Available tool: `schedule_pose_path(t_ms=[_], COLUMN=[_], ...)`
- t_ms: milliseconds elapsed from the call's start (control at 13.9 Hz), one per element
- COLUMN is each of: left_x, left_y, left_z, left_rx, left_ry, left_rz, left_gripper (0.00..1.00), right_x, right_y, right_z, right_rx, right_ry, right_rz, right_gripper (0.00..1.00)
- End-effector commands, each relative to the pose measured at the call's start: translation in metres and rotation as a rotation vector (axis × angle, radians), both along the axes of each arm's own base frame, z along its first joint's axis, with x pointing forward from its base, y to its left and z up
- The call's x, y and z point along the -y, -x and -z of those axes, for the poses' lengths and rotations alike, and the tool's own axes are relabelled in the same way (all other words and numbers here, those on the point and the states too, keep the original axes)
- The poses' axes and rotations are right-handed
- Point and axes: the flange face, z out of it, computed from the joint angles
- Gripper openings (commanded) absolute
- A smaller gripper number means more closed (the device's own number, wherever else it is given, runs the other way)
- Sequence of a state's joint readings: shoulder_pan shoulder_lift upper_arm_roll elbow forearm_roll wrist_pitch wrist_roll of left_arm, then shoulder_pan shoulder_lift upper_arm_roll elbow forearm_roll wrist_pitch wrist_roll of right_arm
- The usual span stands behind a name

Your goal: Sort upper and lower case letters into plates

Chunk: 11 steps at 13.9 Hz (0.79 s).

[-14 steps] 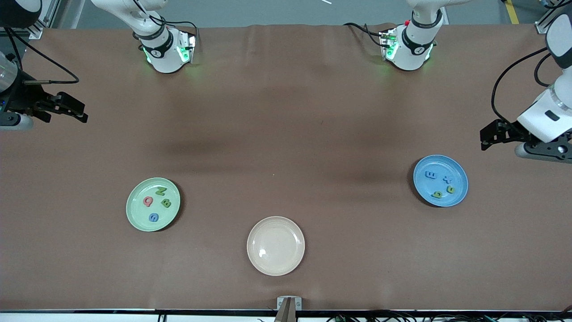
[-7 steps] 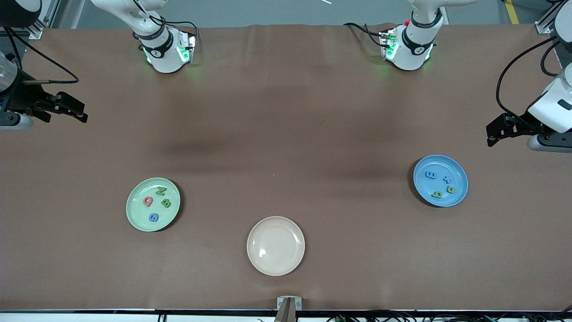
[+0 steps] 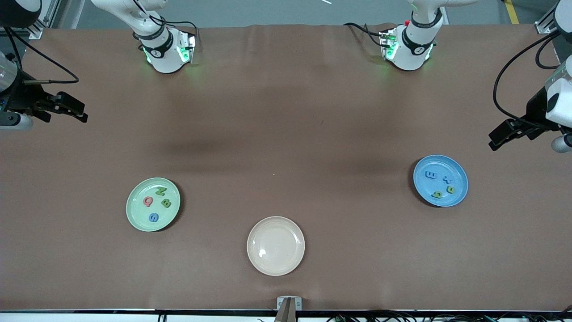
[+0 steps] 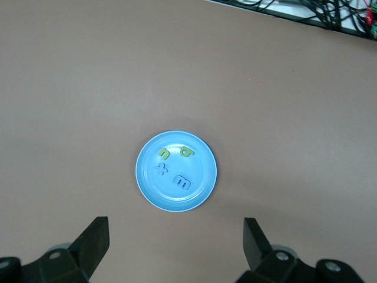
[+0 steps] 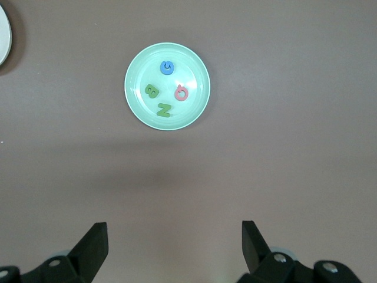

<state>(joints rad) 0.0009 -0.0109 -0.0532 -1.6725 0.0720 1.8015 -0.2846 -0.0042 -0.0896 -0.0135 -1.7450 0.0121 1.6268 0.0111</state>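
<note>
I see the left gripper (image 3: 502,136) spread wide and empty at the right edge of the front frame, up and to the right of the blue plate (image 3: 460,197), which holds the four lower-case letters (image 3: 441,183). The right gripper (image 3: 71,111), equally wide and empty, sits at the left edge, well above the green plate (image 3: 134,214) with the four upper-case letters (image 3: 157,203). In my judgement no letter remains outside a plate.
</note>
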Motion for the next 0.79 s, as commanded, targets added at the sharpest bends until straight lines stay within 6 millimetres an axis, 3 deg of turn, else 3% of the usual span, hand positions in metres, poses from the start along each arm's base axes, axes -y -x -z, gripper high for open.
schedule_pose_path(t_ms=[0,144,288,719], left_x=[-0.008,-0.026,-0.029,-0.025], left_y=[0.008,0.008,0.011,0.032], left_z=[-0.016,-0.016,-0.02,-0.011], left_rx=[0.013,0.017,0.028,-0.119], left_ry=[-0.003,0.061,0.114,0.118], left_rz=[0.133,0.147,0.16,0.236], left_gripper=[1.0,1.0,1.0,1.0], right_x=[0.001,0.001,0.001,0.002], right_y=[0.001,0.001,0.001,0.001], right_z=[-0.002,-0.002,-0.002,-0.003], right_rx=[-0.004,-0.005,-0.004,-0.002], right_ry=[-0.003,-0.004,-0.003,-0.005], right_rz=[0.007,0.007,0.007,0.008], right_gripper=[1.0,1.0,1.0,1.0])
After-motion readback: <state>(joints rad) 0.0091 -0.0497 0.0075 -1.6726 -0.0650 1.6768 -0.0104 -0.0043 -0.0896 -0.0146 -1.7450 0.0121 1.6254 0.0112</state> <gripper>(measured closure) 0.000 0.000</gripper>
